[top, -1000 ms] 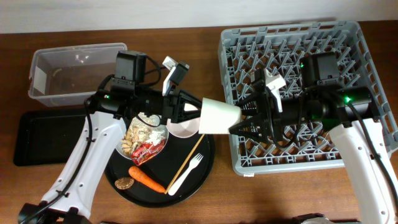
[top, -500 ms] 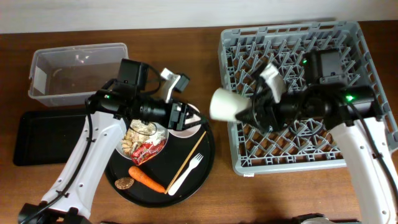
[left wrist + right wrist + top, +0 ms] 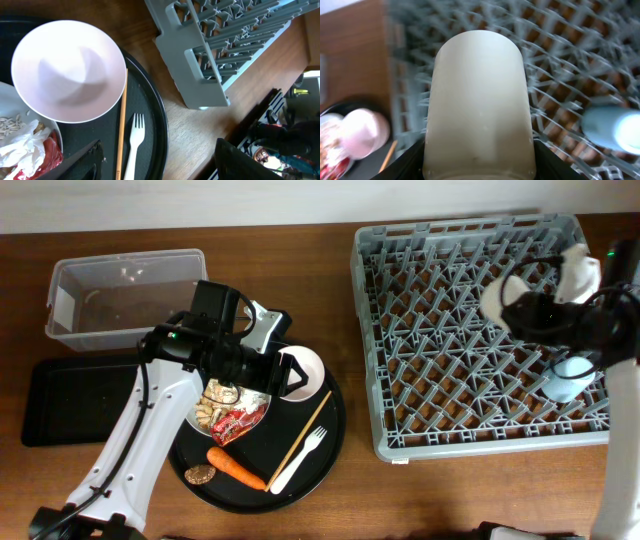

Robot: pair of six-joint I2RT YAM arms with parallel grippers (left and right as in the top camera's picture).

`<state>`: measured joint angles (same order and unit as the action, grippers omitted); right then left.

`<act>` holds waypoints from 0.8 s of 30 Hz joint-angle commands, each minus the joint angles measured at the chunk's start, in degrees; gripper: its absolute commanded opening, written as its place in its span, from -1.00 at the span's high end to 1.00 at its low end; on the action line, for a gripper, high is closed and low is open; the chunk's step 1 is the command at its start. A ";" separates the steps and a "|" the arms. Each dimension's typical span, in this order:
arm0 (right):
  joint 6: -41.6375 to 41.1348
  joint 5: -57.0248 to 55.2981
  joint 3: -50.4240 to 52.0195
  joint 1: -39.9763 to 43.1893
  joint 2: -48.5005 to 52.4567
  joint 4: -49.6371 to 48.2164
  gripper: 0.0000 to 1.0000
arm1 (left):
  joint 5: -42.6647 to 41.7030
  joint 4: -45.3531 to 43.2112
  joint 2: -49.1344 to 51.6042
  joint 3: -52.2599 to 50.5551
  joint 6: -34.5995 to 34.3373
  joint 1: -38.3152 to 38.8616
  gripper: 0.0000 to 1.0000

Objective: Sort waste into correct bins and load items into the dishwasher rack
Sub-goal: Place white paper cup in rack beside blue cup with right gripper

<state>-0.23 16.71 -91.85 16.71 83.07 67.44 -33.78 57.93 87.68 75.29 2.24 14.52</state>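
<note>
The right gripper point(image 3: 480, 167) has its jaws clamped on the small white cup point(image 3: 480, 95), held in the air over the right part of the dishwasher rack point(image 3: 365, 340), near the light blue cup point(image 3: 565, 377) that already stands among the pegs. The step in hand looks like setting this cup down. To do it well, the arm should probably turn the cup mouth down and pick a free patch of pegs just beside the blue cup without touching it. It should then lower until the pegs carry the weight, and only then part the jaws, or the cup may tip or roll across the grid. The overhead view is blurred here, so the cup's exact tilt cannot be told. The left gripper point(image 3: 157, 155) hovers with its jaws wide apart and holding nothing, above the pale bowl point(image 3: 67, 70). The bowl sits on the large round black tray point(image 3: 330, 440), and nothing shows inside it. That tray also carries the white plate point(image 3: 196, 420) heaped with beige crumbs point(image 3: 222, 398) and the red wrapper point(image 3: 240, 422), as well as the carrot point(image 3: 237, 468), the brown disc point(image 3: 198, 475), the plastic fork point(image 3: 300, 457) and the wooden stick point(image 3: 303, 428). On the table to the left, the clear tub point(image 3: 125, 300) holds at most a speck. The shallow black tray point(image 3: 75, 400) shows nothing in it.
</note>
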 commanded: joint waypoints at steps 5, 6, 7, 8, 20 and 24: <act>-2.32 -9.81 -1.07 4.87 11.65 0.07 0.13 | 0.79 0.81 0.39 0.52 1.09 0.07 -0.41; -2.82 -11.67 -1.07 4.87 12.92 0.07 0.13 | 0.79 0.85 0.39 0.52 1.09 0.07 -0.41; -3.34 -13.62 -1.07 4.85 14.01 0.07 0.13 | 0.79 0.85 0.39 0.52 1.09 0.07 -0.41; -3.34 -15.15 -1.07 4.85 15.17 0.07 0.13 | 0.79 0.85 0.39 0.52 1.09 0.07 -0.41; -4.68 -20.39 -1.09 4.87 17.92 2.89 0.13 | 0.81 0.83 0.39 0.52 1.09 0.07 -0.41; -4.79 -20.20 -3.34 4.85 17.92 5.92 0.13 | 0.81 0.85 0.39 0.52 1.09 0.07 -0.41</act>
<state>-4.12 -1.30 -92.49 21.34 100.57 71.55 -33.36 58.74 87.68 75.29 2.24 14.52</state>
